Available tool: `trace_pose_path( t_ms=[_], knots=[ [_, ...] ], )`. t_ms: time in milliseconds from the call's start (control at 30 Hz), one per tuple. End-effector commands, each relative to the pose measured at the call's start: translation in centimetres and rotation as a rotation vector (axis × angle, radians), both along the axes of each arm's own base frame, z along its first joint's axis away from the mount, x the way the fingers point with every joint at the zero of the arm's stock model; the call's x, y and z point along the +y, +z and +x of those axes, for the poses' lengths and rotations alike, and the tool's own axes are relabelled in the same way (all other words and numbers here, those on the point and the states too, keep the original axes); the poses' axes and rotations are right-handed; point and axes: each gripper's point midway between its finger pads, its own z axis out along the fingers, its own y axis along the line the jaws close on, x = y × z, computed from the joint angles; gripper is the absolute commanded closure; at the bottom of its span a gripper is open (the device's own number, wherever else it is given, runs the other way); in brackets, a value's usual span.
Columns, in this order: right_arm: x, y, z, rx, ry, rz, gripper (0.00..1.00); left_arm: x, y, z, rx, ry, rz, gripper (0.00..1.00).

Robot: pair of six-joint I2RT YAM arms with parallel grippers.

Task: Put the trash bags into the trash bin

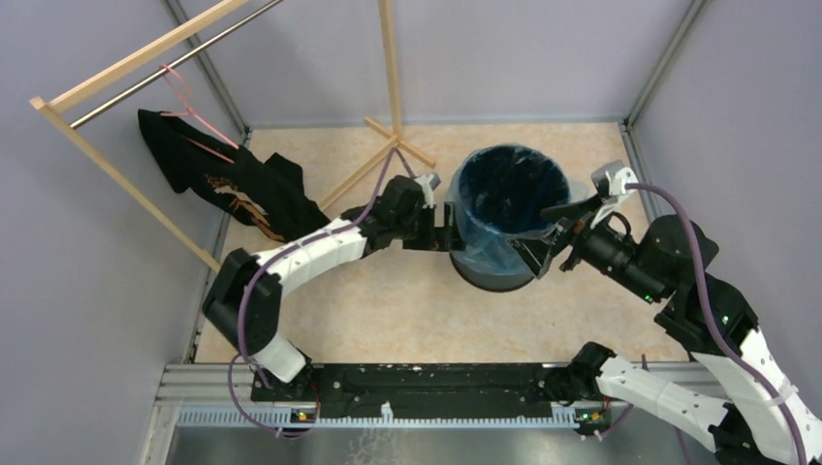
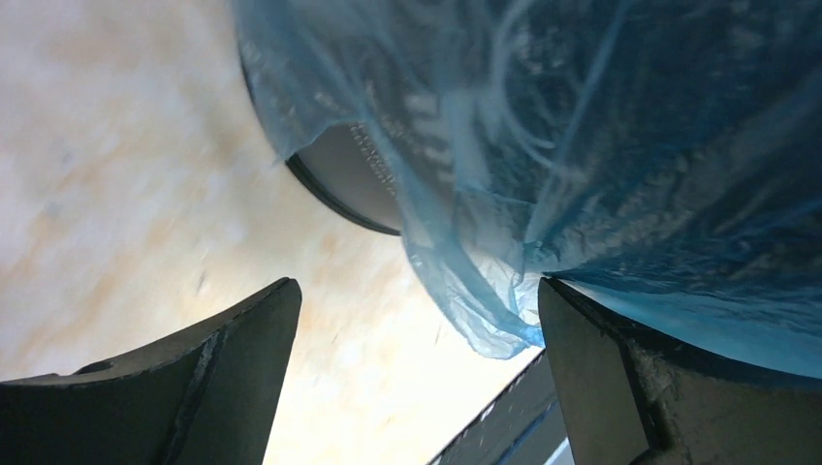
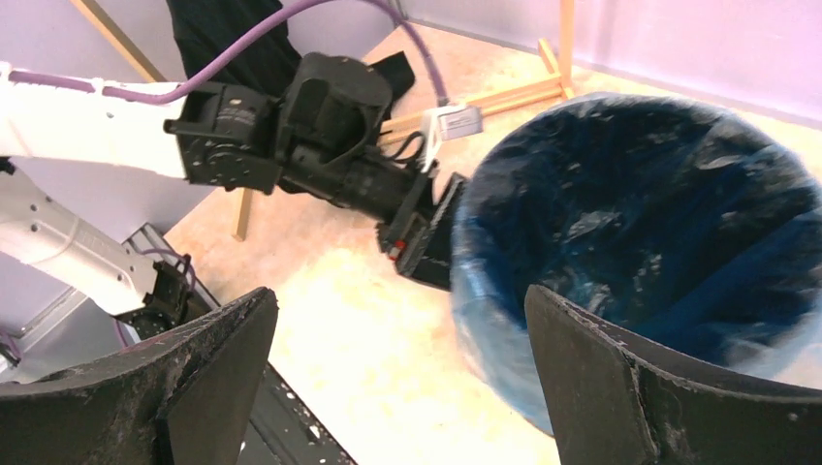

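Trash bin (image 1: 494, 281) upright on worktop (image 1: 388, 300), between left pincer (image 1: 448, 228) and right pincer (image 1: 545, 242), both close at rim. Light-blue trash bag (image 1: 475, 250) lines bin, film draped over near rim. Black garment (image 1: 242, 189) well left of left pincer.

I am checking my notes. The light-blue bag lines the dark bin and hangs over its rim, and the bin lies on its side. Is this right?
Not quite. The bin stands upright, its mouth facing up, as the top view shows. The light-blue bag does line it and hang over its rim.
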Motion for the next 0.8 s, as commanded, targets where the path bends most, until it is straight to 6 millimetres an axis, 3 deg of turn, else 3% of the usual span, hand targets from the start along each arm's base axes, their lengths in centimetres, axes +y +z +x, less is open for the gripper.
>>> trace_pose_path(
  t_ms=[0, 167, 333, 433, 633, 767],
  knots=[
    [-1.7, -0.7, -0.9, 0.019, -0.046, 0.002, 0.01, -6.3, 4.3, 5.0, -0.155, -0.006, -0.111, 0.02],
    [-3.5, -0.5, -1.8, 0.03, -0.085, 0.007, 0.01, -14.0, 4.0, 8.6, -0.17, -0.086, -0.161, 0.01],
    [-4.9, 0.7, -2.7, 0.033, -0.113, 0.043, 0.01, -21.8, 3.7, 10.5, -0.205, -0.165, -0.216, 0.02],
    [-5.9, 1.0, -3.0, 0.026, -0.147, 0.08, 0.01, -25.2, 3.6, 11.1, -0.227, -0.187, -0.253, 0.01],
    [-7.6, 0.9, -3.4, 0.016, -0.205, 0.12, 0.01, -26.1, 5.0, 10.6, -0.251, -0.23, -0.32, 0.02],
    [-8.3, 0.3, -2.8, 0.015, -0.253, 0.085, 0.01, -23.4, 5.4, 8.9, -0.302, -0.302, -0.202, 0.03]
  ],
)
